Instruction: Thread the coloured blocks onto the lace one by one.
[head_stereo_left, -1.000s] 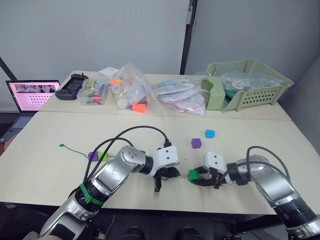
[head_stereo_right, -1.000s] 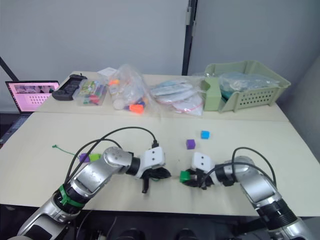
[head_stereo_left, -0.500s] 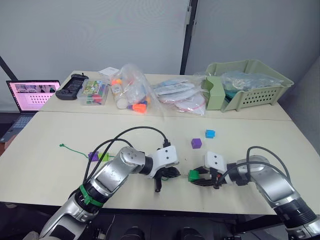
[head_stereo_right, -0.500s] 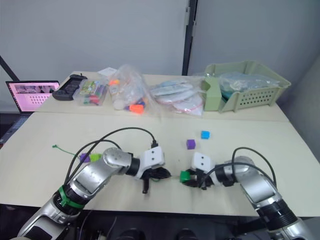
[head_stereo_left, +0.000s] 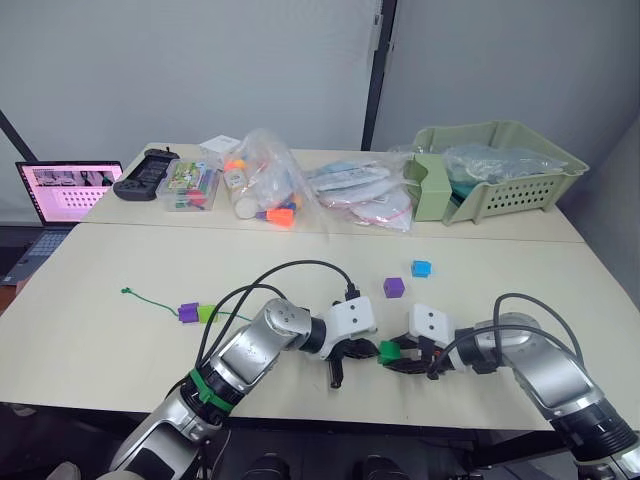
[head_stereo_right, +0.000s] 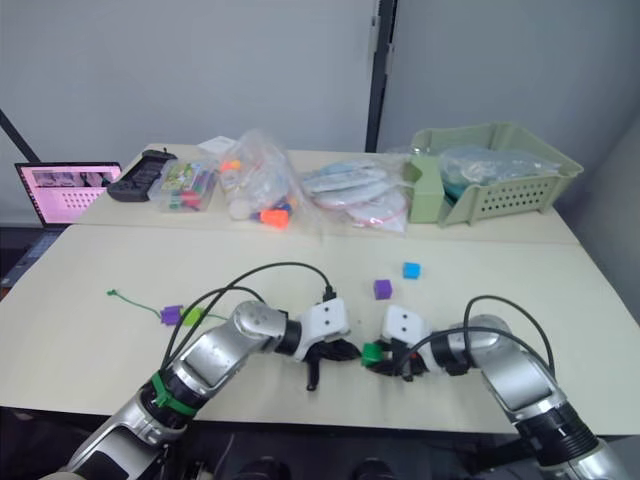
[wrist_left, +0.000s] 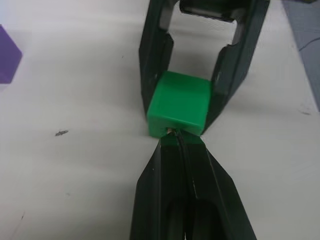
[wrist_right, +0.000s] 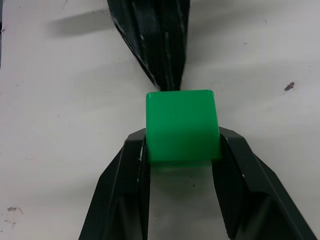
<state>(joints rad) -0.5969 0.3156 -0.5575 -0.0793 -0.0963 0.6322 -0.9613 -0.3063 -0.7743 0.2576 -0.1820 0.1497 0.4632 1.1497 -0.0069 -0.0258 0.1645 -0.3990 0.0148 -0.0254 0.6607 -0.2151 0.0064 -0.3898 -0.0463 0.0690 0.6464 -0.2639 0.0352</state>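
Left jaws: we pinch the lace tip between them, at the block's hole.
Right jaws: we clamp the dark green block; hold it steady, hole aligned, and feed straight.

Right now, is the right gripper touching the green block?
Touching. In the right wrist view, the right gripper has both fingers pressed flat against opposite sides of the green block, no gap either side.
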